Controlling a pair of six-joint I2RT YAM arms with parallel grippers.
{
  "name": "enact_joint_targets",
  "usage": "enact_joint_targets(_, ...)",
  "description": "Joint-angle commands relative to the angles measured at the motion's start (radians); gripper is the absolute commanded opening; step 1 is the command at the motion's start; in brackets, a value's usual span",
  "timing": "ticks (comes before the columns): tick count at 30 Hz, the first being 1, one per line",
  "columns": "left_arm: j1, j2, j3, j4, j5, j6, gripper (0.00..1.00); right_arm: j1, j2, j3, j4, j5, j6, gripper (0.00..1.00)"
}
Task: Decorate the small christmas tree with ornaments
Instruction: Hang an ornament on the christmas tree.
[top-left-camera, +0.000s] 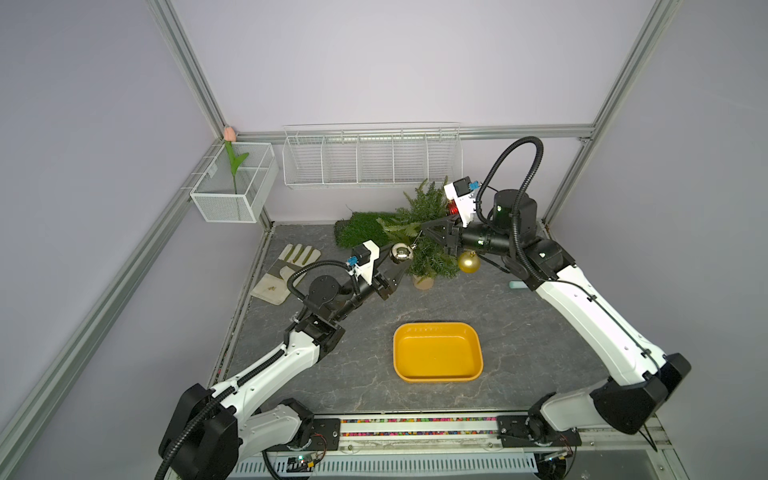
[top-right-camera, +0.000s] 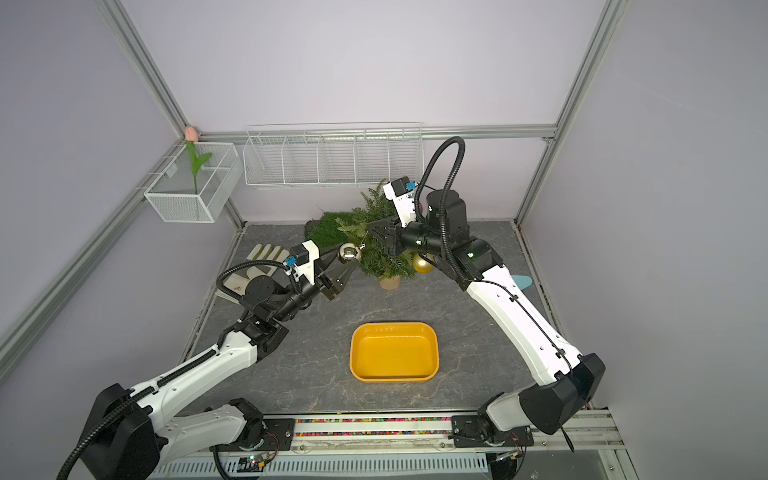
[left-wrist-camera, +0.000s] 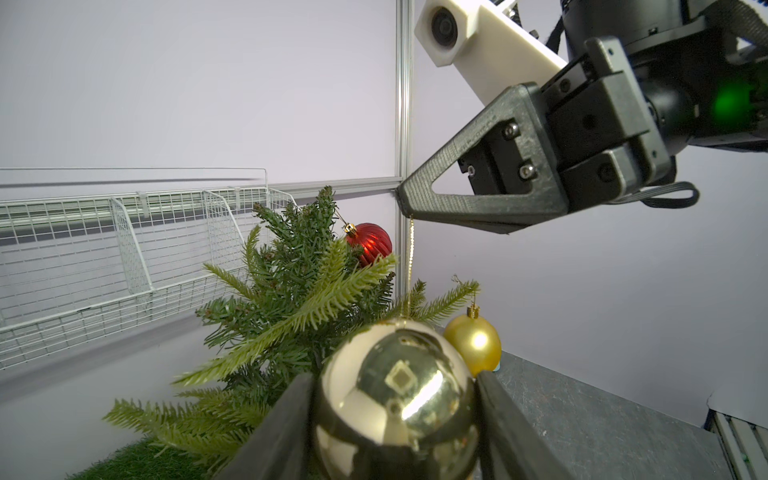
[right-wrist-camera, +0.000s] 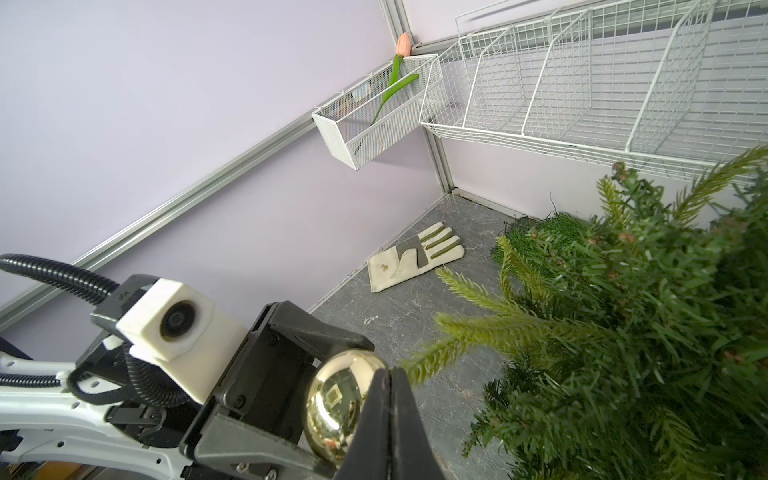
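I have the silver bauble (left-wrist-camera: 395, 395) at the tree's (top-left-camera: 430, 259) 9 o'clock, clamped between my left gripper's (top-left-camera: 398, 261) half-spread jaws, while the right gripper (left-wrist-camera: 409, 205), jaws pinched together, has its string (left-wrist-camera: 411, 266) pulled straight. If I draw the arms apart, the string may slip or snap, and a snag could topple the tree. I can't see the string's open end or which branch it faces.
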Motion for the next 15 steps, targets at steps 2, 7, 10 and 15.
enact_joint_targets(2,0.008,0.004,0.038,0.014,0.015,-0.021,0.42,0.008,0.001,0.018,-0.008,0.017,-0.024,0.06)
enact_joint_targets(7,0.009,0.004,0.048,0.016,0.013,-0.026,0.41,0.008,0.006,0.031,-0.022,0.028,-0.032,0.07)
enact_joint_targets(10,0.010,0.003,0.053,0.016,0.016,-0.031,0.41,0.007,0.007,0.032,-0.024,0.036,-0.034,0.07)
enact_joint_targets(15,0.009,0.004,0.062,-0.003,0.012,-0.022,0.41,0.008,0.020,0.035,-0.025,0.041,-0.030,0.06)
